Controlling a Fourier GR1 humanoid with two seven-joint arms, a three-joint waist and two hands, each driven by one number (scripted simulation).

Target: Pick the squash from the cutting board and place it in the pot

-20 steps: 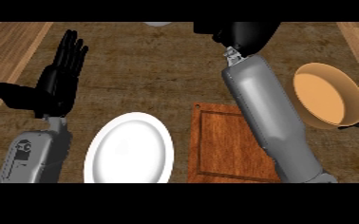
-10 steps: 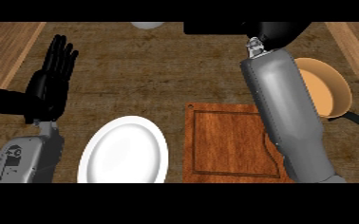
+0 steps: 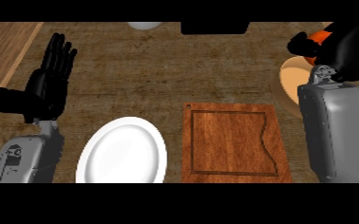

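My right hand (image 3: pixel 336 50) is at the far right, curled round an orange squash (image 3: pixel 320 37) of which only a small patch shows between the black fingers. It hovers over the back part of the tan pot (image 3: pixel 291 83), whose rim shows left of the grey forearm. The wooden cutting board (image 3: pixel 231 142) lies bare at lower centre. My left hand (image 3: pixel 49 78) rests open at the left, fingers pointing up.
A white plate (image 3: pixel 123 152) lies left of the cutting board. A pale round object (image 3: pixel 144 25) and a black block (image 3: pixel 214 27) sit at the counter's back edge. A lighter wood strip (image 3: pixel 17 42) runs along the left.
My right arm has swung further right, carrying the squash over the pot. The view has shifted, so the board, the plate and my left hand now sit slightly further left in the frame.
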